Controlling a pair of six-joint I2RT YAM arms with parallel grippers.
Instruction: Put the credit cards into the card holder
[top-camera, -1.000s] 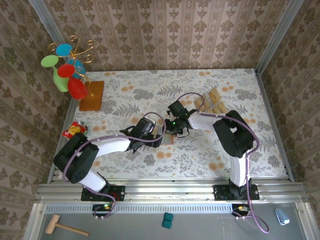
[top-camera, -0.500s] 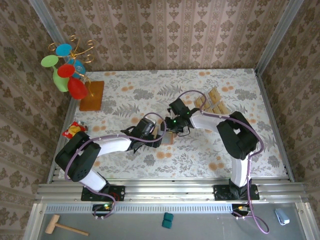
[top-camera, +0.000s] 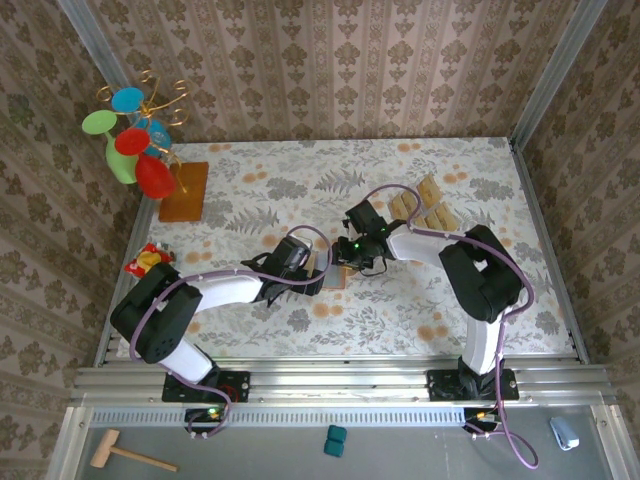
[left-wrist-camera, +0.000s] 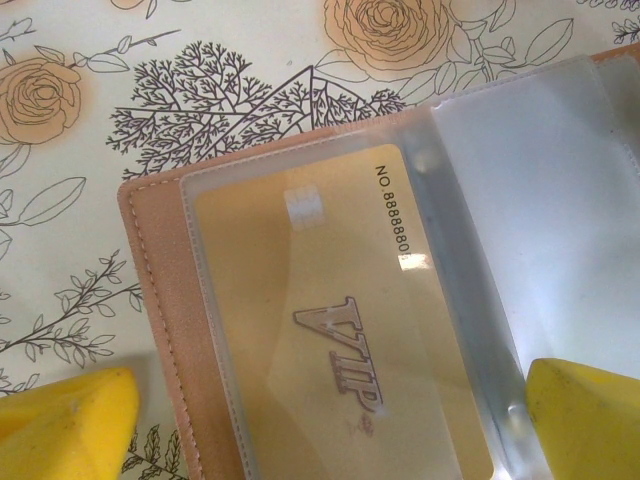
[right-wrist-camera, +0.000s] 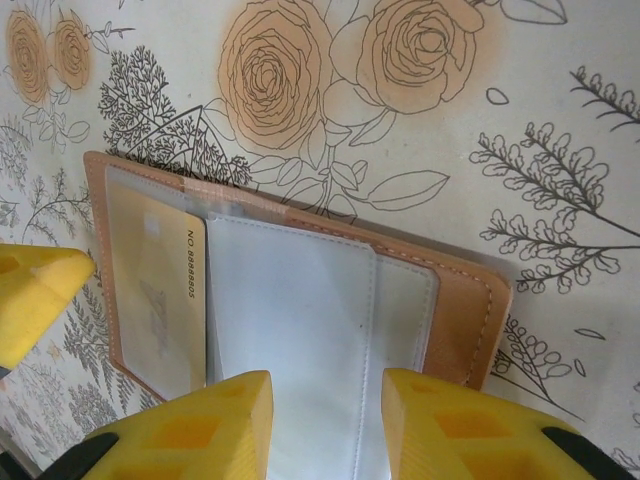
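Card holder is laid open and flat on the table, midway between both arms. One gold card is seen seated in its left clear sleeve; the next sleeve is empty. More cards are grouped toward the back right, well apart. Left tool is spread wide astride the holder, nothing gripped. Right tool is parted over the empty sleeve, nothing clamped. Cards are judged light, stiff and slick, best pinched by a short edge. Sleeve plastic is judged floppy.
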